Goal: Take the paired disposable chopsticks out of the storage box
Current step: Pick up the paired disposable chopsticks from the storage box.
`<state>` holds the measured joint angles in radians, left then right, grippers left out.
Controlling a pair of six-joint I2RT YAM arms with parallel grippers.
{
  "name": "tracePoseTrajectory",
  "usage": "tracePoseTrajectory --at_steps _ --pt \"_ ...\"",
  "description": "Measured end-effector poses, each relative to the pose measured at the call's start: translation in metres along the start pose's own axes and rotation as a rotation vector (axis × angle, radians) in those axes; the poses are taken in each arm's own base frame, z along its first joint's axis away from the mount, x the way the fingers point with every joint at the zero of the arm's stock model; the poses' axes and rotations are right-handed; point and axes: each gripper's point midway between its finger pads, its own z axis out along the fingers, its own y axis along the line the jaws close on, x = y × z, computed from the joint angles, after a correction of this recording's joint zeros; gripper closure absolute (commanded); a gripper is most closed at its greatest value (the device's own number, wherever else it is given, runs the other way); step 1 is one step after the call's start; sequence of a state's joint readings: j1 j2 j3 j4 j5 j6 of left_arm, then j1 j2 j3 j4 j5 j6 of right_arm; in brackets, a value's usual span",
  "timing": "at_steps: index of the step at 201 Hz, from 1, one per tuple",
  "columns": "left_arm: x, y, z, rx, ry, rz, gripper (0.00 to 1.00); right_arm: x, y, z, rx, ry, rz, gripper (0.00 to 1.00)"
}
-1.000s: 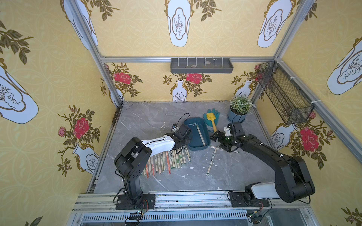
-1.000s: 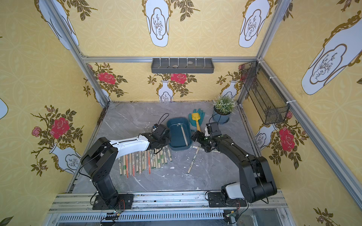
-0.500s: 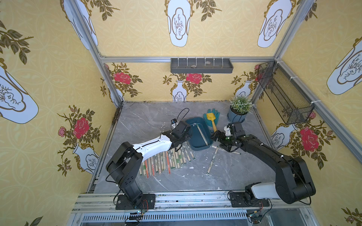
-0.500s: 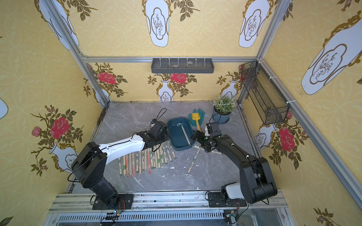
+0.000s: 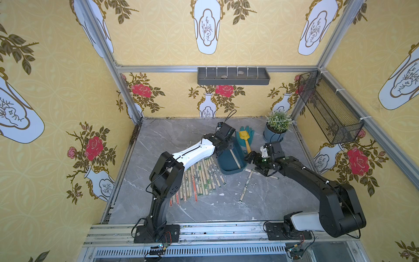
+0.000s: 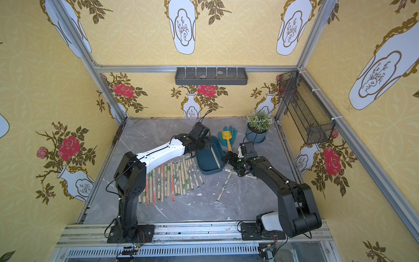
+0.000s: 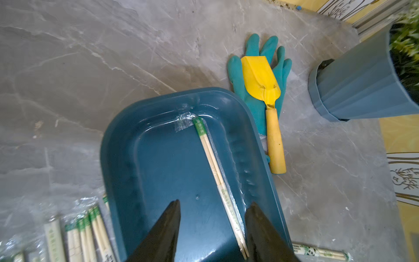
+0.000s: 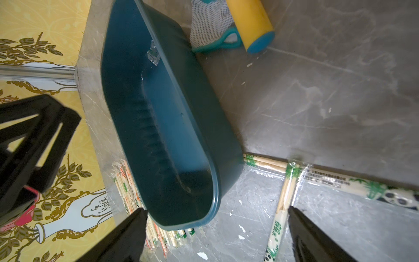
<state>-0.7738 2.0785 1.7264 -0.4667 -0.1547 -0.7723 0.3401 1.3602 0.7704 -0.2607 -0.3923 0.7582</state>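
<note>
Tabletop [image 5: 158, 140] of grey marble, walled [image 5: 56, 90] in yellow floral paper, carries a row of chopsticks [image 5: 204, 177] beside the box [image 7: 158, 170]; one pair [image 7: 213, 158] lies inside. Left gripper [image 7: 214, 202] hangs half-spread above it, seemingly empty; right gripper [image 8: 217, 208] gapes wide, empty, alongside.

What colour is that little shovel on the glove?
Yellow; the shovel shows best in left wrist view.

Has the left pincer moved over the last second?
Yes. In a top view the left pincer has shifted from the chopstick row toward the glove, now over the box.
</note>
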Motion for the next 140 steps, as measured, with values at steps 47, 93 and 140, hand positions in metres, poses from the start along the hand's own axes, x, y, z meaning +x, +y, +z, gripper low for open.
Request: tracePoseTrajectory --at_steps 47,93,140 --pt "0.016 -0.011 0.038 -0.008 0.086 0.058 0.45 0.0 -0.002 -0.003 0.002 -0.007 0.002 0.03" --pt "0.022 -0.015 0.066 -0.025 0.122 0.081 0.44 0.002 -0.004 -0.002 0.005 -0.002 0.006 0.02" --pt "0.026 -0.018 0.087 -0.059 0.156 0.1 0.44 0.0 -0.002 -0.004 0.003 -0.006 0.005 0.03"
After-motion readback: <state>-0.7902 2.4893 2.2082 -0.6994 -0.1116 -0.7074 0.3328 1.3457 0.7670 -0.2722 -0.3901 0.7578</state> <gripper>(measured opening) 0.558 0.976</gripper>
